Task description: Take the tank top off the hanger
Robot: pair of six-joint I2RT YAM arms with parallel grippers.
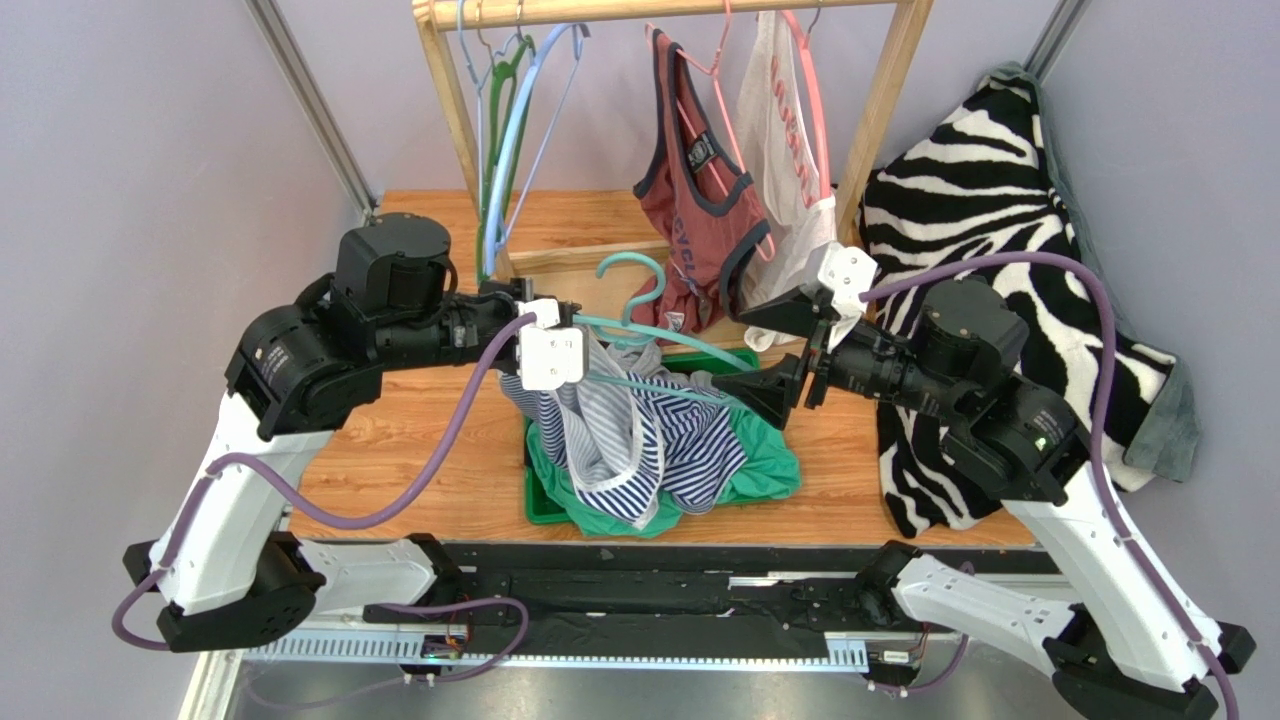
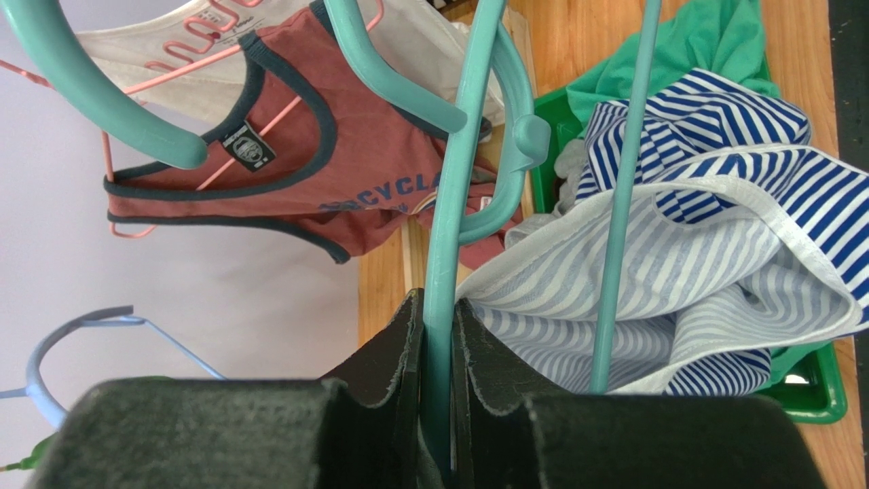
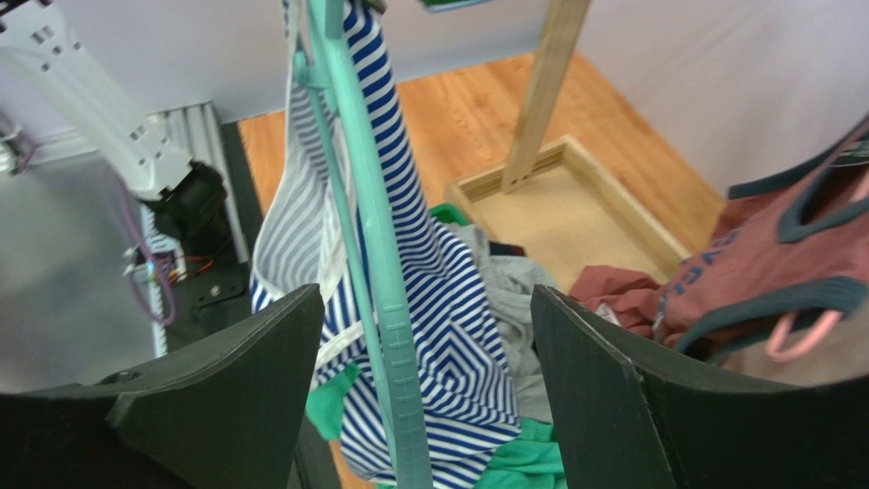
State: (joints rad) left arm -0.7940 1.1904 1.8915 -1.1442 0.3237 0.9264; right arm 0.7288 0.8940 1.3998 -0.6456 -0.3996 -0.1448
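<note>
Draped at centre frame over a green plastic bin: blue-and-white striped fabric tank top, still on a teal plastic hanger. Clamped tight on that hanger: left gripper. Spread wide around it, untouching: right gripper.

The hanger was smooth plastic w/ slight sheen; tank top soft matt cloth; surface & rack grained wood.

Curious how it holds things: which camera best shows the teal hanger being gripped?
The left wrist view: the left gripper is shut on the teal hanger, seen close up. The top view shows it small; the right wrist view shows only one side of it.
</note>
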